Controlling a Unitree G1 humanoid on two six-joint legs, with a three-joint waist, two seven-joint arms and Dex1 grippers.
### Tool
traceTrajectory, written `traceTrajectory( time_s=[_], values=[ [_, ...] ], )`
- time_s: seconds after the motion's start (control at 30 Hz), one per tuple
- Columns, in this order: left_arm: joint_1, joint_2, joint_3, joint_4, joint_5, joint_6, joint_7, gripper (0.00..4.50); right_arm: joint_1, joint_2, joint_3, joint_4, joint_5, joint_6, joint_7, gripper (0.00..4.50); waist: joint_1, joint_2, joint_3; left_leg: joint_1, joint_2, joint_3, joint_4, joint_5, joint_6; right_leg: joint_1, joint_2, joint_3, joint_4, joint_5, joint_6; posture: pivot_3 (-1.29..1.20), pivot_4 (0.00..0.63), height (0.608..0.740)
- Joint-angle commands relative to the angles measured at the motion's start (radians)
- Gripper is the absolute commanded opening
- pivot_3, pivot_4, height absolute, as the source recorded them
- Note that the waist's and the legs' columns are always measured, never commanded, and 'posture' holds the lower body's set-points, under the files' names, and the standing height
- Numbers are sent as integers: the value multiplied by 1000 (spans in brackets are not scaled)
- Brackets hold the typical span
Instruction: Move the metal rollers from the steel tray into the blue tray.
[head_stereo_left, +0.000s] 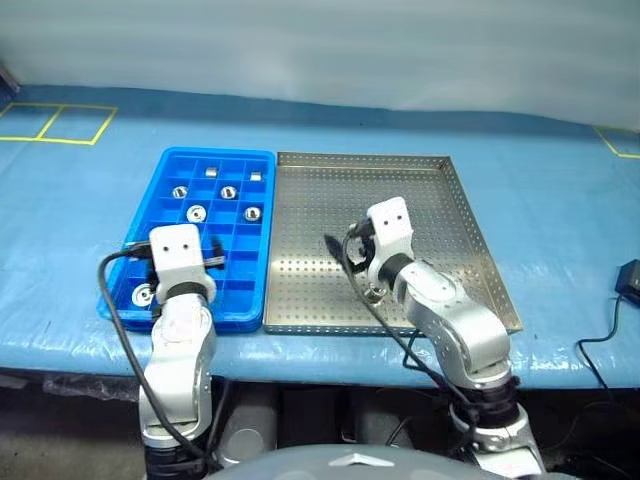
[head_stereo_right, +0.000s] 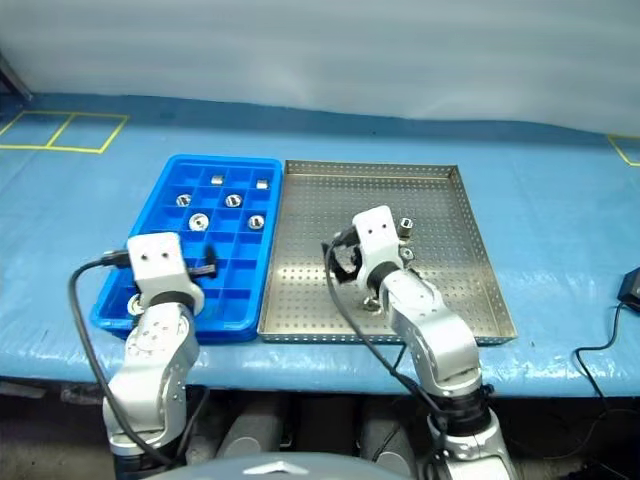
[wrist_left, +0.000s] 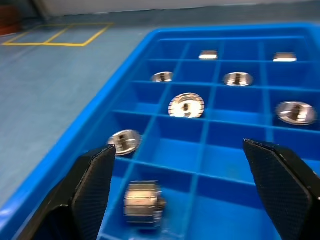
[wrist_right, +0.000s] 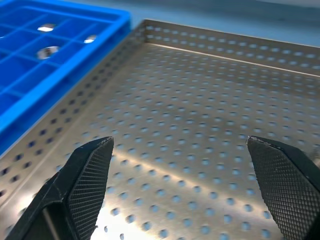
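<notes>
Between the wide-open jaws of the left gripper (wrist_left: 182, 192), several metal rollers (wrist_left: 186, 105) already sit in the blue tray (head_stereo_left: 160, 180). Three remain on the steel tray (head_stereo_right: 450, 300) near the right gripper (wrist_right: 180, 192), also open and empty.

I'm seeing the blue tray (head_stereo_left: 168, 172) sitting left of the steel tray (head_stereo_left: 455, 200), long sides touching, both lying on the table (head_stereo_left: 550, 190). Metal rollers (head_stereo_left: 197, 213) are sitting in separate compartments, mostly in the far half, one (wrist_left: 143, 202) lying near the tray's near-left corner. The left gripper (wrist_left: 190, 192) is hanging over that near end. The right gripper (wrist_right: 185, 185) is hovering over the steel tray's middle; one roller (head_stereo_right: 406, 225) is sitting just right of it.
</notes>
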Motion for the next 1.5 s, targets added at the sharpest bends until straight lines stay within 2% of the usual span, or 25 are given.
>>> traceTrajectory(
  time_s=[0.03,0.27,0.47,0.67,0.77,0.97,1.0,1.2,1.5],
  values=[
    [-6,44,-66,-31,-95,-14,-137,4407,-72,17,-64,95,-65,-18,-96,4500,-3,0,0,0,0,0,0,0,0,0,0,0,0,0,-1,154,150,740],
    [-11,170,-168,-63,-223,-1,-321,4407,-252,84,-248,411,-52,-105,-208,4500,-28,2,1,2,0,0,-6,1,0,-1,2,1,0,2,-5,158,150,740],
    [-26,237,-200,-71,-295,12,-394,4407,-332,64,-264,650,-59,-205,-175,4500,-36,3,1,3,0,0,-10,1,-1,-1,4,2,0,3,-2,167,150,740],
    [-26,249,-210,-73,-312,15,-377,4407,-371,57,-265,792,-56,-249,-159,4500,-37,4,2,4,0,1,-10,1,-1,0,4,3,0,3,-2,172,150,740],
    [-26,251,-213,-75,-317,15,-371,4434,-382,61,-267,806,-54,-251,-156,3873,-35,4,2,4,0,1,-10,1,-1,0,4,3,0,3,-2,176,150,740],
    [-28,258,-219,-77,-322,16,-359,4434,-396,61,-260,787,-54,-241,-151,1858,-34,4,2,4,0,1,-10,1,-1,0,4,3,0,3,-2,177,150,740],
    [-27,260,-220,-78,-322,17,-357,4434,-397,60,-259,780,-54,-235,-150,1684,-34,4,2,4,0,1,-10,1,-1,0,4,3,0,3,-2,177,150,740],
    [-21,263,-220,-82,-312,7,-335,4434,-390,59,-226,696,-61,-220,-130,1688,-34,6,3,4,0,1,-10,1,-1,0,4,3,0,3,-2,181,150,740],
    [17,182,-158,-84,-253,-55,-184,4434,-386,88,-88,468,-25,-245,39,1688,-32,7,3,4,0,0,-11,1,-1,-1,4,3,0,3,-2,224,150,740]
  ],
)
